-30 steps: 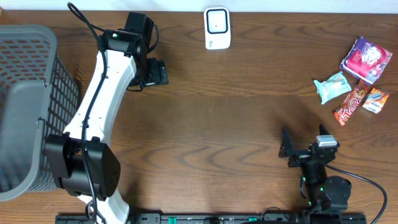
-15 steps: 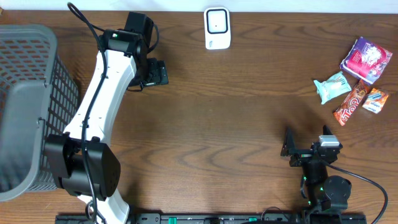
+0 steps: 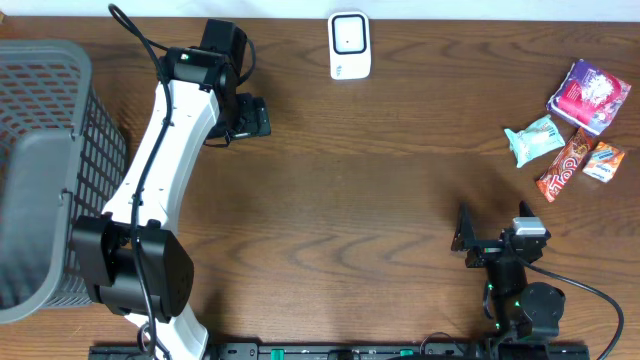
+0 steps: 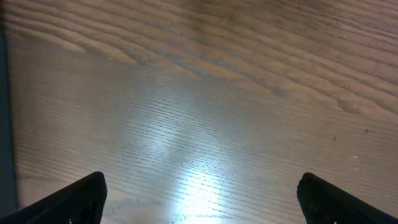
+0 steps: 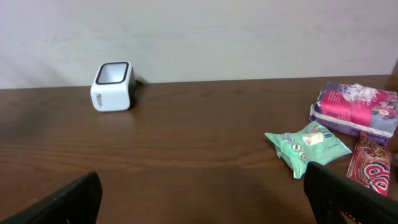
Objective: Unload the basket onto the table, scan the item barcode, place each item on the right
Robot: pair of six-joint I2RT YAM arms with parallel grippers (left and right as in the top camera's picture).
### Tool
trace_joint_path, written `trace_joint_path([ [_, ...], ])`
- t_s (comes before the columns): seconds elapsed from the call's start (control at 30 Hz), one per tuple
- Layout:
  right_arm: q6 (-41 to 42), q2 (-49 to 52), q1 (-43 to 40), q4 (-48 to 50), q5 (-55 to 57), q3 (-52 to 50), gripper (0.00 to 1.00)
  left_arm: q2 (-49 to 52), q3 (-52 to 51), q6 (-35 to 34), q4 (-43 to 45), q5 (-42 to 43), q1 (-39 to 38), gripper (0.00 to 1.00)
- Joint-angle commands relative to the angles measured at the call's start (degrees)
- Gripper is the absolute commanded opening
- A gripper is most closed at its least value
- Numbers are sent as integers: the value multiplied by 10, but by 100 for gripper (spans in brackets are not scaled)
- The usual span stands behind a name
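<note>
Still | left claw [image 4: 200, 190] released | right claw [image 5: 200, 193] released, apparently nudged rightward

Dark wooden table [image 3: 360, 200]. Bears a white scanner [image 3: 349, 45]; well left of the scanner, a grey mesh basket [image 3: 50, 170]; well right of it, clustered close: purple pack [image 3: 588, 95], green packet [image 3: 534, 140], red bar [image 3: 563, 165], orange packet [image 3: 604, 160].

Left tool [image 4: 200, 198] and right tool [image 5: 202, 199] both wide open, apparently empty.
</note>
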Motion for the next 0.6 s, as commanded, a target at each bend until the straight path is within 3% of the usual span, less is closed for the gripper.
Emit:
trace_joint_path([
  [0.0,-7,-4,-3,-2,1,-1,99,4,-1,-1,-2,-5,3,98],
  [0.57,-7,-3,-3,-2,1,-1,99,4,-1,3,-2,-8,3,98],
])
